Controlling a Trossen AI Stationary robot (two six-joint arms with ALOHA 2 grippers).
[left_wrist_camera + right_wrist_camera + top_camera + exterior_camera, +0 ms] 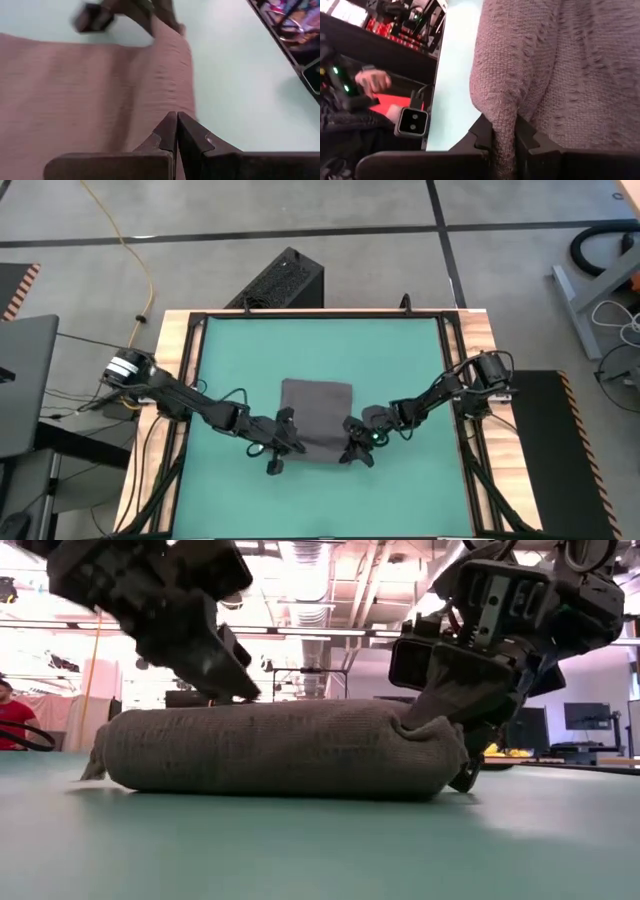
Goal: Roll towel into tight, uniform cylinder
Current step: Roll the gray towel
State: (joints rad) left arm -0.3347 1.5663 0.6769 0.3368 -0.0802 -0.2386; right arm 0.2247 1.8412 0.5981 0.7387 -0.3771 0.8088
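Low view shows the towel (280,750) mid-mat, partly rolled — right gripper (504,137) pinching a fold, left gripper (177,131) closed, holding nothing, beside it — so a one-sided pull could skew the roll.

Grey concrete floor (300,220) all round, yellow cable (130,245) trailing left, strip lights (300,632) overhead, monitors (587,716) far right.

Charcoal-grey towel (316,417) on plain teal-green mat (230,360), black fingers (481,131), pale wooden table edge (172,340).
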